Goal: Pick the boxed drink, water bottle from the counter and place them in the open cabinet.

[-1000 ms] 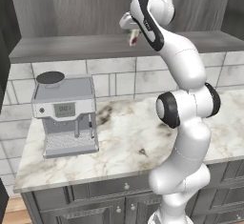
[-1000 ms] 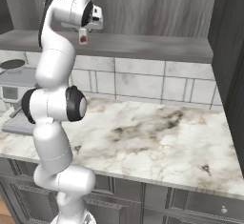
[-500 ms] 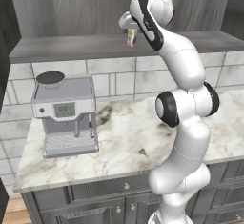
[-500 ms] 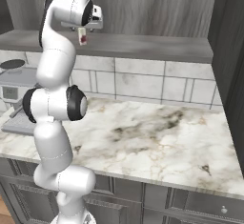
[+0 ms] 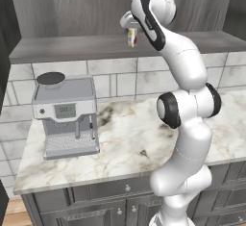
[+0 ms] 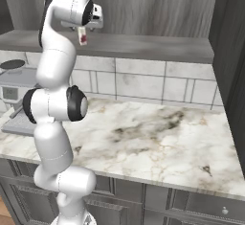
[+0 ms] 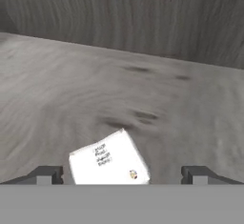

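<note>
The boxed drink [image 5: 131,38] [image 6: 83,37], a small white carton with red and yellowish marks, stands on the shelf board of the open cabinet [image 5: 72,48] [image 6: 153,48]. My gripper [image 5: 131,31] [image 6: 83,29] hangs right above it, open. In the hand view the carton's white top [image 7: 108,160] lies between the two spread fingertips [image 7: 45,175] without touching either, and my gripper [image 7: 122,175] holds nothing. The grey wood-grain shelf [image 7: 71,89] and back wall stretch beyond it. The water bottle is out of view. The marble counter [image 5: 129,138] [image 6: 158,133] lies below.
A grey coffee machine [image 5: 65,114] [image 6: 9,95] stands on the counter's left part. A dark side panel [image 6: 232,51] closes the cabinet on the right. Drawers with knobs [image 5: 127,188] run under the counter edge.
The jaws have spread wide and let go of the boxed drink, which now stands by itself on the shelf. The arm has hardly moved.
</note>
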You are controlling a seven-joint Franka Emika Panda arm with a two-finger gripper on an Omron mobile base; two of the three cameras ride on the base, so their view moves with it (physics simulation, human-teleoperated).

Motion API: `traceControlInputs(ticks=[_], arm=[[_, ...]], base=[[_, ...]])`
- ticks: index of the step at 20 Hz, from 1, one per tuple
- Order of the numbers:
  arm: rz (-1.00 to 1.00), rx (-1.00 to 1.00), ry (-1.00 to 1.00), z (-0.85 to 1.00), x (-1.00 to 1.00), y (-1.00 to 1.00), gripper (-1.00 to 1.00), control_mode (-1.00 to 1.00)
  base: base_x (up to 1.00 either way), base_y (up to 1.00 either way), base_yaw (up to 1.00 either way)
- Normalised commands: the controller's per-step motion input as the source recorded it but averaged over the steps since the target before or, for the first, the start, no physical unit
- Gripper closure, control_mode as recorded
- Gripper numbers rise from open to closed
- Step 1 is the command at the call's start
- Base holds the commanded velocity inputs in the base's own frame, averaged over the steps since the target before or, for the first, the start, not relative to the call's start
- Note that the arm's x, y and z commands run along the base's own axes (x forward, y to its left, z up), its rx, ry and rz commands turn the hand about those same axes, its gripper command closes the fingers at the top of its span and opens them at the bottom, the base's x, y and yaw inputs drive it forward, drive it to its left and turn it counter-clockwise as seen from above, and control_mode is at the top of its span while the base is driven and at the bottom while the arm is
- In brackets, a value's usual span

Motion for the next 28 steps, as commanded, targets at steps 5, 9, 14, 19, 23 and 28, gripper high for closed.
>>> traceControlInputs(ticks=[5,9,14,19,23,28], arm=[[0.0,0.0,-0.16,0.04,-0.22,0.07,-1.0,-1.0],[0.0,0.0,-0.17,0.04,-0.29,0.02,-1.0,-1.0],[0.0,0.0,-0.07,0.03,-0.43,-0.01,-1.0,-1.0],[0.0,0.05,-0.04,0.07,-0.5,-0.07,-1.0,-1.0],[-0.02,0.02,-0.08,0.07,-0.61,-0.1,-1.0,-1.0],[-0.1,0.0,-0.05,0.02,-0.71,-0.17,-1.0,-1.0]], base=[[0.0,0.0,0.0],[0.0,0.0,0.0],[0.0,0.0,0.0],[0.0,0.0,0.0],[0.0,0.0,0.0],[0.0,0.0,0.0]])
